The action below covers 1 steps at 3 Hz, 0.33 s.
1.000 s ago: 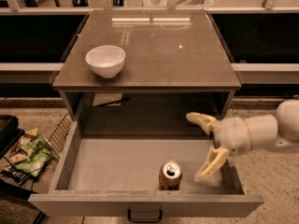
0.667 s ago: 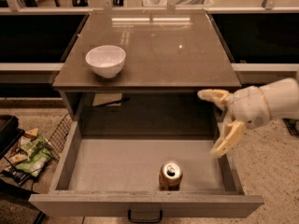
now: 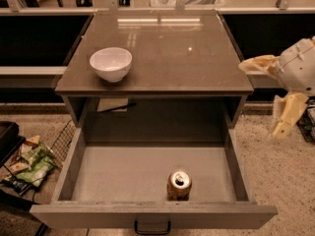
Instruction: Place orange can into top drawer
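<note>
Item one, the grey-brown table point(image 3: 162, 48) stands directly above and behind the top drawer point(image 3: 128, 173), which is pulled fully out toward the camera with its floor exposed. Item two, the gripper point(image 3: 260, 100) hangs outside the top drawer, beyond its right wall and above floor level, fingers spread wide and holding nothing. Item three, a white bowl point(image 3: 110, 64) sits on the table surface, above the drawer's back left corner and well apart from the gripper. Item four, the orange can point(image 3: 179, 184) stands upright inside the top drawer, just behind the front panel and slightly right of centre; placement appears complete. Assessed risks: the can is tall, narrow and unsupported, so a sharp jolt to the drawer, from a push on the front panel or a brush of the arm against the right wall, is likely to tip it and set it rolling. The extended drawer also juts into the robot's path; a careless swing of the open fingers could strike its right wall or the table corner above it.
</note>
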### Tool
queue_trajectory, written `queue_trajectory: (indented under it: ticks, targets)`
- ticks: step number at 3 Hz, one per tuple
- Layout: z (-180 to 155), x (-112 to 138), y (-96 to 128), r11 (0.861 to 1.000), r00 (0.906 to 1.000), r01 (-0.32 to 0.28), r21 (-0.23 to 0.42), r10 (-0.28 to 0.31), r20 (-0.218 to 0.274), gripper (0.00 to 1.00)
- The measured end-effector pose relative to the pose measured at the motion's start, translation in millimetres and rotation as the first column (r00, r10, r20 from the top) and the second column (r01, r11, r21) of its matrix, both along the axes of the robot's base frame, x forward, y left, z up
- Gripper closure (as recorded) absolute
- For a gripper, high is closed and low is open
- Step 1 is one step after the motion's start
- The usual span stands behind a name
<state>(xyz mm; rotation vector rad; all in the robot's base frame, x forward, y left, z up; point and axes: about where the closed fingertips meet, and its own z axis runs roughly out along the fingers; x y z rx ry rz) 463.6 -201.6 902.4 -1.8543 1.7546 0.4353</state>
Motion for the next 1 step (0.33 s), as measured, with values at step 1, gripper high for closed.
queue_trajectory:
  ticks: [1]
  targets:
    - [34.2, -31.3, -19.4, 0.979, 0.9938, 0.052, -0.196, -0.032, 0.106, 0.0]
